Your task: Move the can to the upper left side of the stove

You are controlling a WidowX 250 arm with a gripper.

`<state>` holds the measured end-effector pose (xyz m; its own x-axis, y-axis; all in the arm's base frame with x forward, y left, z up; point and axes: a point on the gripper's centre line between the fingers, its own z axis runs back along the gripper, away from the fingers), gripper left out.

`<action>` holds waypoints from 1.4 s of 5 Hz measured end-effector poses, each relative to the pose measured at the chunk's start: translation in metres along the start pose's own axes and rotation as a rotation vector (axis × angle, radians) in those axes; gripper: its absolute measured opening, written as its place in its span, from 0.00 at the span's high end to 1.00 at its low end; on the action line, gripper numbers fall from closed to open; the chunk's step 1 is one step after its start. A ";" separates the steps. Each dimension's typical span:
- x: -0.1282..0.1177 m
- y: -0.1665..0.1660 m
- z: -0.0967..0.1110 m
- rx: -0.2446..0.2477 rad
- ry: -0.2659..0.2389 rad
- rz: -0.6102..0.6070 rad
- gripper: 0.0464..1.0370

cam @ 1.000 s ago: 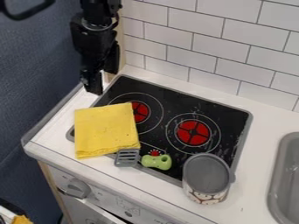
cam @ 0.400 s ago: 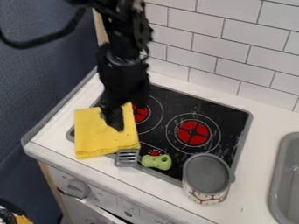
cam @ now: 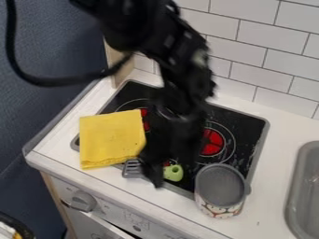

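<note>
The can (cam: 220, 187) stands upright at the lower right of the stove (cam: 243, 123), right of the frame's lower middle, with its grey top facing up and its patterned side toward the bottom edge. That is the opposite corner from its goal, the upper left side of the stove, so as far as the picture shows none of the move is done.

The black arm (cam: 177, 77) comes in from the top edge and hangs across the middle of the frame. Its gripper (cam: 155, 173) is low, left of the can and apart from it, beside the green toy (cam: 174, 173) and the grey slotted spatula (cam: 131, 168). Whether it is spread or pressed together I cannot tell, but the can is not in its grasp.

Everything is left, then — reach the can, grip it, lift it, carry it up and leftward, set it down and let go. The yellow cloth (cam: 109, 140) covers part of the stove's left side, so the can would best go above it, near the upper left burner (cam: 144, 122), rather than on its folds.
</note>
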<state>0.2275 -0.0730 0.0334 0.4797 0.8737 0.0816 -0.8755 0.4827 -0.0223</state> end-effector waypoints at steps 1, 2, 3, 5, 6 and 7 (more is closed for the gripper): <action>-0.036 -0.003 0.009 -0.051 0.019 -0.139 0.04; -0.064 -0.006 0.008 -0.087 0.043 -0.226 0.04; -0.082 -0.006 -0.013 -0.034 0.030 -0.322 0.04; -0.085 -0.018 -0.029 -0.019 -0.021 -0.395 0.04; -0.082 -0.027 -0.029 -0.017 -0.028 -0.384 0.04; -0.068 -0.041 -0.024 -0.024 -0.017 -0.325 0.04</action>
<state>0.2320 -0.1508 0.0045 0.7327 0.6724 0.1048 -0.6748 0.7378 -0.0162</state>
